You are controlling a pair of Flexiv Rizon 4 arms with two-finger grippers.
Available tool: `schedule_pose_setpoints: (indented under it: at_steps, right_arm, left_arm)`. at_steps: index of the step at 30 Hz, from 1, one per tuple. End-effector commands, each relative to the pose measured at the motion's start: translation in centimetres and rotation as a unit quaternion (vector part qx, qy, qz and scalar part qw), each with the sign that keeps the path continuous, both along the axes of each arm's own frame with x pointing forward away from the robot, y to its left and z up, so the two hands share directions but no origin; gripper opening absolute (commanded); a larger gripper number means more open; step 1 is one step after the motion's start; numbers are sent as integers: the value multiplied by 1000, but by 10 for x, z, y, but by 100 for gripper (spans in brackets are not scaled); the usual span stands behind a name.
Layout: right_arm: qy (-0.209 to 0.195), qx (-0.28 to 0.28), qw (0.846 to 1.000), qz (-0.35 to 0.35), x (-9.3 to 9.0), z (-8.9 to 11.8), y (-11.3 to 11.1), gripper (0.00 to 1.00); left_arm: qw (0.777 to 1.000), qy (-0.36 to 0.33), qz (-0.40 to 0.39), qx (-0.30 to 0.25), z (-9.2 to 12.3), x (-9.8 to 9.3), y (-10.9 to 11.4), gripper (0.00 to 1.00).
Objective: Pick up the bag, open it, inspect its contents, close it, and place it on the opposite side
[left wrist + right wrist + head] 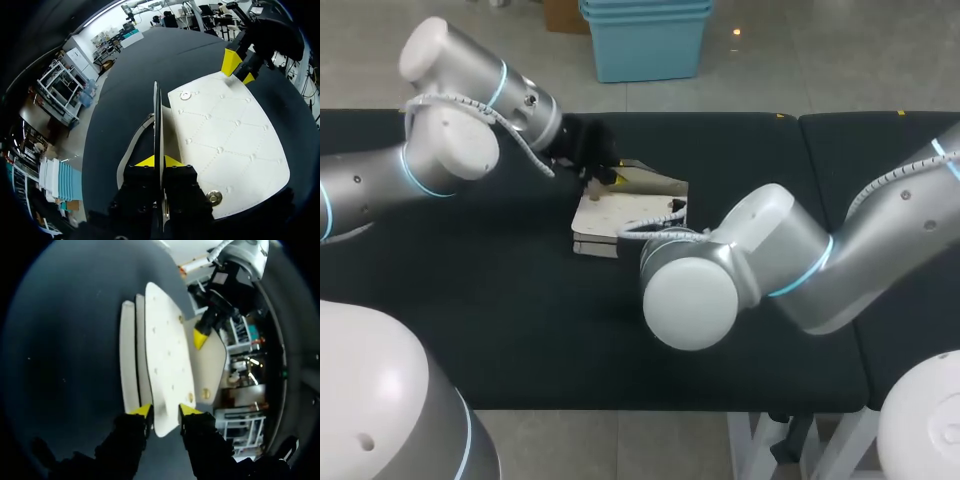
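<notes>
white quilted bag (620, 214) mid black padded table (470, 300), thin flap (156, 115) clamped edge-on in left gripper (159, 161), likely to lift it open; right gripper (164, 411) straddling bag's end, probably bracing; contact unclear.

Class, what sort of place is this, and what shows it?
Probably a robot test bench: a black padded table, a cream quilted bag on it, gripped by the yellow-tipped left gripper, with the right gripper open around its edge.
</notes>
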State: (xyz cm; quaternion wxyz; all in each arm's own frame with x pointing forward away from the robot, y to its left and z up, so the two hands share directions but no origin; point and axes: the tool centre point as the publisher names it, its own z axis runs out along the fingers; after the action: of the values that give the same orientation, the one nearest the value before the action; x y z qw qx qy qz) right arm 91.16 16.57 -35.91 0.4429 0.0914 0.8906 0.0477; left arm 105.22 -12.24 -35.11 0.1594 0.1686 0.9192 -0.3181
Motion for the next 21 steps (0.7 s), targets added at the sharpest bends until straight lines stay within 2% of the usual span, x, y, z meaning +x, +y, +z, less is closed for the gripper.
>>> schedule_pose_setpoints:
  at_steps: [1, 7, 16, 17, 18, 19, 21]
  right_arm:
    - [-1, 0, 1000, -9, -11, 13, 0, 100]
    - [20, -3, 1000, -3, -18, 35, -1, 100]
    - [71, 1, 997, -1, -13, 57, -6, 100]
    - [76, 0, 997, -3, -12, 59, -7, 98]
    - [83, 2, 997, -3, -11, 61, -7, 85]
    - [88, 3, 996, -5, -10, 63, -8, 54]
    - [95, 1, 995, -7, -8, 66, -9, 28]
  left_arm:
    - [1000, 9, 4, -1, 8, 1, 3, 0]
    - [1000, 27, 14, 0, 19, 1, 2, 0]
    - [999, 43, 17, 6, 41, 2, 5, 0]
    - [999, 44, 19, 8, 44, 1, 6, 0]
    - [998, 52, 21, 4, 47, 0, 6, 0]
    - [998, 59, 22, 1, 51, 0, 7, 0]
    - [997, 79, 21, -10, 58, 1, 10, 0]
